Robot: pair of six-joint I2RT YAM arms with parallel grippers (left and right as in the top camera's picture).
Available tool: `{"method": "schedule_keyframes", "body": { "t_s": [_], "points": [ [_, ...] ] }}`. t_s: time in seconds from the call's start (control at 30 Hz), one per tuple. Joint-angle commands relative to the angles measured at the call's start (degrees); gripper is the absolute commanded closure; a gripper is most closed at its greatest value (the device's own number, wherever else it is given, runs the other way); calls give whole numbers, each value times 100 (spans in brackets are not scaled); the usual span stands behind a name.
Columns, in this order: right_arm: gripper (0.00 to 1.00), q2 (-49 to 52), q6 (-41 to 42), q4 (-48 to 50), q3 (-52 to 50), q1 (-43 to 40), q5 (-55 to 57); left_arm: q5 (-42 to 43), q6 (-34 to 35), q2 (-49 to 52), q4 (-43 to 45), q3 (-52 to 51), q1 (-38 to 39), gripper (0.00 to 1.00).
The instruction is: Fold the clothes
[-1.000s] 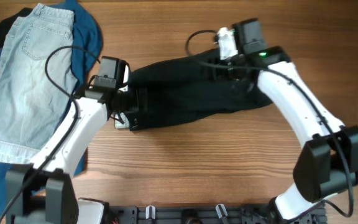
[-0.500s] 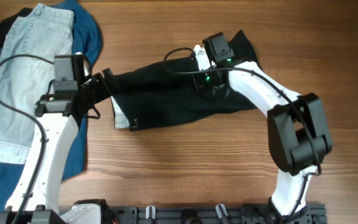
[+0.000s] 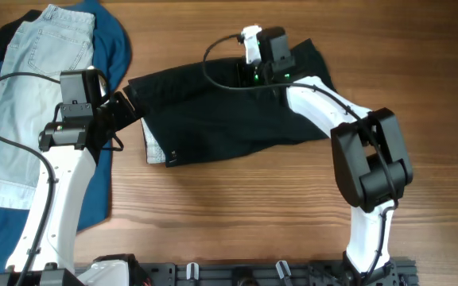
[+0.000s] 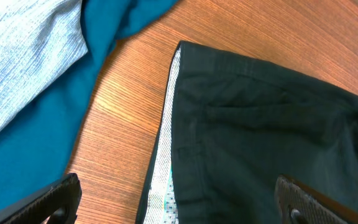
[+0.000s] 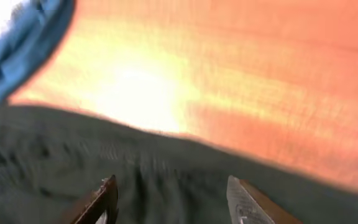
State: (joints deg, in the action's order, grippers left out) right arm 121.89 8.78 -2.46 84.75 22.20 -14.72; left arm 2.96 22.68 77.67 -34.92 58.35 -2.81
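**Black shorts lie mid-table, both grippers open above them**

At the far-left corner of the tabletop [image 3: 237,214] we see the pale-blue denim shorts [image 3: 30,87] lying on the deep-blue garment [image 3: 114,48], which runs down the left edge. Just right of them, the left gripper [image 3: 126,110] hangs over the left end of the black shorts [image 3: 229,119]. In its wrist view its 2 fingers [image 4: 55,196] stand wide apart, with cloth and bare tabletop below them. The shorts lie spread across the middle of the tabletop, nearer the far edge, and a strip of whitish lining [image 3: 156,148] shows at their left end. The right gripper [image 3: 249,77] sits over their far edge. Its wrist view is blurred, yet we make out its fingers [image 5: 104,199] apart above the black fabric.
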Motion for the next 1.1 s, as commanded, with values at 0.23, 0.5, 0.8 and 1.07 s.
{"method": "schedule_keyframes", "body": {
  "t_s": [0.23, 0.5, 0.8, 1.07],
  "points": [
    [0, -831, 173, -1932, 610, -861, -319, 50, 4, 186, -208, 46, -31, 0],
    [0, -1523, -463, -4098, 516, -1932, -190, 538, -752, 1561, -83, -42, -33, 0],
    [46, -874, -555, -3644, -433, -1950, -166, 619, -1362, 1779, 17, -31, -540, 0],
    [89, -365, -254, -2979, -553, -1965, 433, 1154, -1803, 1781, -76, -31, -855, 0]
  ]
}}
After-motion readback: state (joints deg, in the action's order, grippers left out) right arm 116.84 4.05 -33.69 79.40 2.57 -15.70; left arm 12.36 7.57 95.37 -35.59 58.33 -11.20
